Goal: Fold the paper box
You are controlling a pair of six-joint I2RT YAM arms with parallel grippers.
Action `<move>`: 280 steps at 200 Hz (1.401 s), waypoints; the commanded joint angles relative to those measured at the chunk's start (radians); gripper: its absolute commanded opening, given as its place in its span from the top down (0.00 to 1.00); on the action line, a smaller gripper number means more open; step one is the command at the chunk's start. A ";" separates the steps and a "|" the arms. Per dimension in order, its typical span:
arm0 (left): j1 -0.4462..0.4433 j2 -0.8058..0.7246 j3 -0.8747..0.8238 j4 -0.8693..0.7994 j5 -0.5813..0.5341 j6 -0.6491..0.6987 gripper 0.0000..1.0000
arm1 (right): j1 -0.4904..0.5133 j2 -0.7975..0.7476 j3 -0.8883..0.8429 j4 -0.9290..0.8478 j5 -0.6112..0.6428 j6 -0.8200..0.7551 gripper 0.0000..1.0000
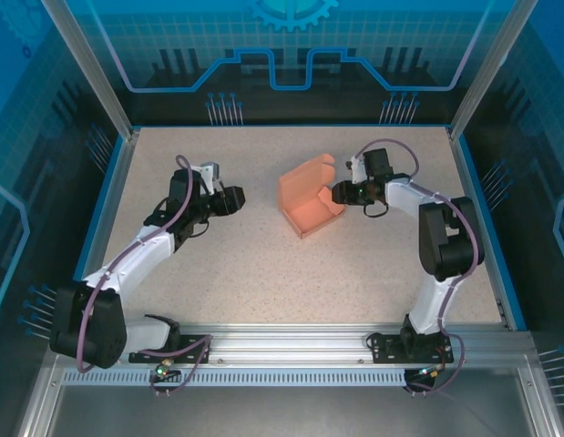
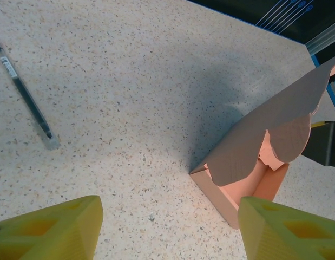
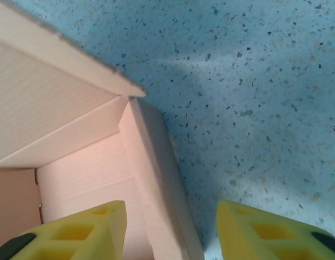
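The paper box is salmon-orange and stands half formed at the table's middle, its walls up and its lid flap raised at the back. My left gripper is open a short way to its left, nothing between the yellow fingers. In the left wrist view the box sits ahead and right of the left gripper, its near corner close to the right finger. My right gripper is open at the box's right side. There the side wall runs between the jaws of the right gripper, one finger inside the box and one outside.
A thin dark pen lies on the speckled table to the left of my left gripper. Blue rims and aluminium posts bound the table. Bare tabletop stretches in front of the box.
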 commanded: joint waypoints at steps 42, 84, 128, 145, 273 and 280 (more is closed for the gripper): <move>-0.008 -0.020 -0.037 0.057 0.039 -0.019 0.32 | 0.043 0.082 0.121 -0.123 0.055 -0.067 0.70; -0.013 -0.018 -0.041 0.060 0.044 -0.017 0.32 | 0.075 0.083 0.115 -0.167 0.112 -0.072 0.76; -0.019 -0.010 -0.040 0.064 0.046 -0.015 0.32 | 0.108 0.084 0.123 -0.208 0.136 -0.091 0.79; -0.022 -0.007 -0.041 0.062 0.047 -0.013 0.32 | 0.121 0.084 0.126 -0.226 0.141 -0.100 0.77; -0.037 -0.003 -0.039 0.060 0.048 -0.008 0.32 | 0.151 0.029 0.091 -0.226 0.165 -0.108 0.75; -0.039 -0.005 -0.040 0.059 0.046 -0.007 0.32 | 0.151 0.028 0.093 -0.231 0.166 -0.110 0.75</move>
